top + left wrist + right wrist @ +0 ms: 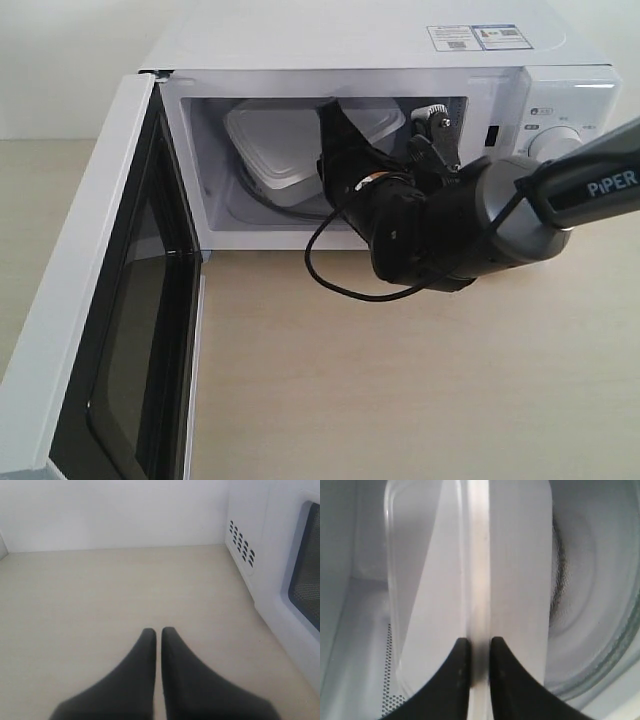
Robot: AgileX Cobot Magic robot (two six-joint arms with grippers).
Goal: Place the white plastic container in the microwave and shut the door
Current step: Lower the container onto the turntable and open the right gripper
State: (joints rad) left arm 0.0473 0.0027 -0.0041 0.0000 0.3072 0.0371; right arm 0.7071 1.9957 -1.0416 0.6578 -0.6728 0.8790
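- right wrist view shows the white plastic container (435, 580) inside the microwave (380, 45), lid side up, with its rim running between the two black fingers.
- the right gripper (476, 642) is clamped on that rim, one finger on each side of it.
- the glass turntable (600, 645) on the microwave's floor lies just beside and below the container; whether they touch cannot be told.
- seen from the exterior camera, the right arm (470, 225) reaches in through the microwave's front opening, a black cable (320, 265) looping down from it in front of the microwave.
- the door (90, 280) stands wide open, swung out from the microwave's hinge side.
- a round dial (555, 140) sits on the microwave's control panel, label stickers (478, 37) on its top.
- the left gripper (158, 630) hangs over the pale wooden table (100, 605) outside the microwave, near a white panel with vent slots (242, 542), its fingers drawn together with nothing between them.
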